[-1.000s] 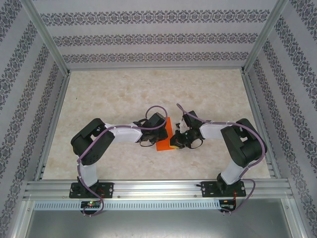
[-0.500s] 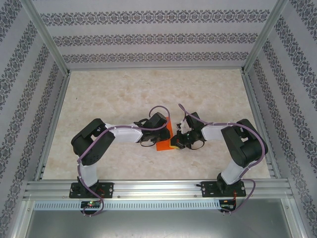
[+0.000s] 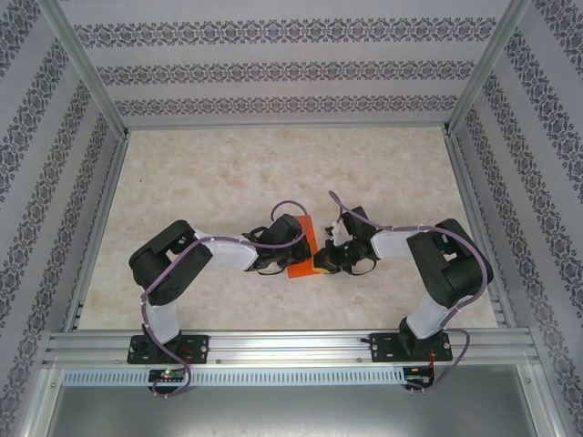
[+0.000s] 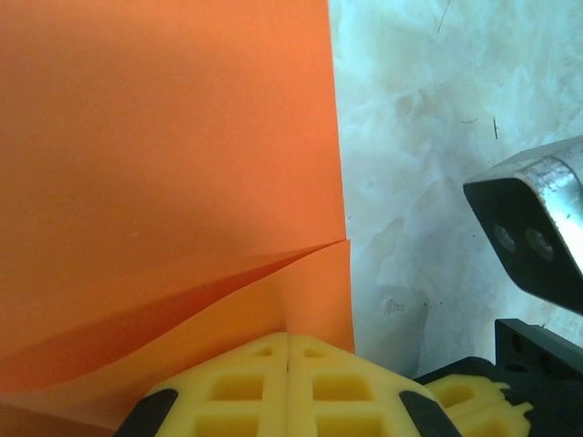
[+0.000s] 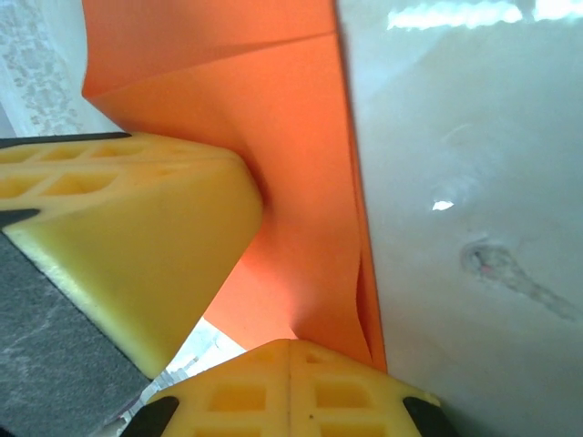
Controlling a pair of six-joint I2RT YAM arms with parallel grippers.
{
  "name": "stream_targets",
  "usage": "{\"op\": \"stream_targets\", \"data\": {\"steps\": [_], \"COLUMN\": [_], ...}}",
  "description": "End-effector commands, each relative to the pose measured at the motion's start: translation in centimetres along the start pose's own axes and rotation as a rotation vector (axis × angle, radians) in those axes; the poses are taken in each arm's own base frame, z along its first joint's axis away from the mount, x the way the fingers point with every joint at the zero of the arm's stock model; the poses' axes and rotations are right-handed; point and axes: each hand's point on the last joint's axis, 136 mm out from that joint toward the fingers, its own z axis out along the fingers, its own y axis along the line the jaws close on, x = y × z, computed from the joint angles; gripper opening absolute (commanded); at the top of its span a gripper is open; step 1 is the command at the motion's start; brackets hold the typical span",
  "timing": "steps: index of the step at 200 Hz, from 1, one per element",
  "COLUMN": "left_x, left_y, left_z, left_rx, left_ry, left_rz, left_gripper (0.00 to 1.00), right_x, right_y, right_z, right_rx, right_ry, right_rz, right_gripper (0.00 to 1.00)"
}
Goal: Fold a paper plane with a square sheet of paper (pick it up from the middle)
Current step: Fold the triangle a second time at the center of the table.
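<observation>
Top external: arms (image 3: 228, 251) half-hide the paper (image 3: 299, 267); left pincer (image 4: 289, 364), right pincer (image 5: 290, 364) clamp it.

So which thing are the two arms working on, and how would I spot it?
Start at the pale marbled table and look near its middle. There the left claw and right claw pinch the paper: a thin, partly folded sheet, bright orange against yellow claws and pale stone.

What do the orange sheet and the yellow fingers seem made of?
The orange sheet looks like thin matte paper: it curls and holds a sharp crease. The left gripper's fingers look like matte yellow plastic, moulded or printed, given their open grid ribs.
</observation>
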Motion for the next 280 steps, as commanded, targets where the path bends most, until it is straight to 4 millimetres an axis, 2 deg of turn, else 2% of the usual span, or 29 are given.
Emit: {"op": "stream_targets", "data": {"steps": [1,65,123,181,207,235,260,280], "left_x": [-0.4,-2.7,-4.4,-5.6,-5.7,-5.0,-3.8,-3.0], "left_y": [3.5,3.3,4.9,7.7,7.2,6.2,4.9,3.7], "left_z": [-0.6,-1.4,-1.8,-2.9,-2.6,-2.2,-2.0,-1.6], "left_rx": [-0.091,-0.076,-0.071,-0.055,-0.02,0.021,0.054,0.074], "left_ry": [-0.048,-0.096,-0.131,-0.174,-0.147,-0.092,-0.024,0.022], "left_rz": [-0.033,-0.003,-0.007,-0.049,-0.032,0.004,0.068,0.112], "left_gripper": [0.01,0.04,0.04,0.05,0.06,0.07,0.08,0.08], "right_x": [2.0,2.4,2.6,2.5,2.5,1.5,-0.2,-1.2], "right_y": [-6.6,-7.4,-7.5,-7.6,-7.4,-4.6,-0.2,3.0], "right_z": [1.0,1.0,1.1,1.1,1.2,0.3,-1.8,-2.5], "right_rx": [0.226,0.239,0.239,0.242,0.233,0.168,0.106,0.071], "right_ry": [0.018,0.028,0.04,0.041,0.043,0.014,-0.06,-0.088], "right_rz": [0.116,0.125,0.129,0.13,0.129,0.076,-0.009,-0.067], "right_gripper": [0.02,0.0,0.0,0.0,0.0,0.0,0.03,0.05]}}
